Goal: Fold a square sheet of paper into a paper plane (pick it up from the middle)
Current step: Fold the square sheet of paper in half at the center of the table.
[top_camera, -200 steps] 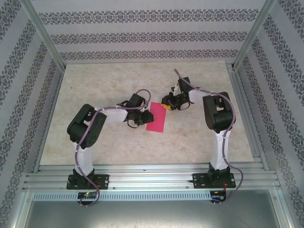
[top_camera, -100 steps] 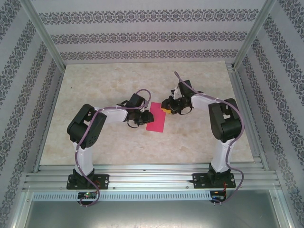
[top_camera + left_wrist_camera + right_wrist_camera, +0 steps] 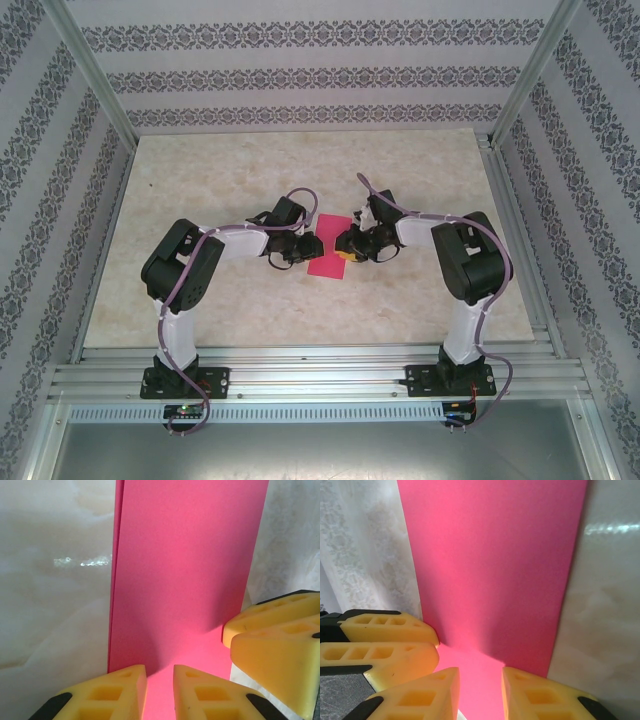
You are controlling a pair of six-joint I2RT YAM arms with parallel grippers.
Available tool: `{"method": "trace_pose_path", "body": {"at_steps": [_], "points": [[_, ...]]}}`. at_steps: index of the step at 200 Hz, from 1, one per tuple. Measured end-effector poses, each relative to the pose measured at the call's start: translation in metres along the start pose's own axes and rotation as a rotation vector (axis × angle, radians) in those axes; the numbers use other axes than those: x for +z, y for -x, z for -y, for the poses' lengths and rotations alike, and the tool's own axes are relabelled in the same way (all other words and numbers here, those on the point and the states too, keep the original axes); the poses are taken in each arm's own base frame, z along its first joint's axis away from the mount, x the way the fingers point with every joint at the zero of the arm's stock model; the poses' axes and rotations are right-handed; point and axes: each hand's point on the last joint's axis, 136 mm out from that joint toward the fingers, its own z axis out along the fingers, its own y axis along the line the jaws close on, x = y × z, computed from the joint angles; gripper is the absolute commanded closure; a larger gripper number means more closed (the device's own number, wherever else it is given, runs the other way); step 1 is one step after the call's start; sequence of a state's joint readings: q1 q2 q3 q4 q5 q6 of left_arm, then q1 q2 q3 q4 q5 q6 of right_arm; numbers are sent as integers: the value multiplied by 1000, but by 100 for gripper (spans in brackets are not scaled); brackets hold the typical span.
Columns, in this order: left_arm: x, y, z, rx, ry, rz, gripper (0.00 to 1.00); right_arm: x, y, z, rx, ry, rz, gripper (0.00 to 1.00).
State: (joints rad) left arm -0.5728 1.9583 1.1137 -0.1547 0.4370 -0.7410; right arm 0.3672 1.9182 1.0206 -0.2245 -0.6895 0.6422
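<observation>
Bright, even light; glare streak on table [image 3: 82, 560]; soft shadow across paper [image 3: 495, 570]; top view sharp.

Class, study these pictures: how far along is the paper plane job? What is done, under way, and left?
Done: the pink paper lies on the table as a narrow strip; its doubled left edge in the left wrist view suggests one fold in half. In hand: the left gripper and right gripper are down at it from opposite sides, jaws slightly apart. Left: nose and wing folds; no dart shape yet.
</observation>
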Motion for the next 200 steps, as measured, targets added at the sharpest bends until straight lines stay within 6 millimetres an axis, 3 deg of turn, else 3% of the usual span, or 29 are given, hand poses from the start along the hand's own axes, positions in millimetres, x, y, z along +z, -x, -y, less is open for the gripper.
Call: {"method": "trace_pose_path", "body": {"at_steps": [49, 68, 88, 136, 200], "points": [[0, 0, 0, 0, 0, 0, 75, -8, -30, -11, 2, 43, -8, 71], [0, 0, 0, 0, 0, 0, 75, -2, -38, -15, -9, 56, -21, 72], [0, 0, 0, 0, 0, 0, 75, 8, -46, -7, 4, 49, -41, 72], [0, 0, 0, 0, 0, 0, 75, 6, -46, -8, -2, 53, -31, 71], [0, 0, 0, 0, 0, 0, 75, 7, -65, -5, -11, 23, -63, 73]]}}
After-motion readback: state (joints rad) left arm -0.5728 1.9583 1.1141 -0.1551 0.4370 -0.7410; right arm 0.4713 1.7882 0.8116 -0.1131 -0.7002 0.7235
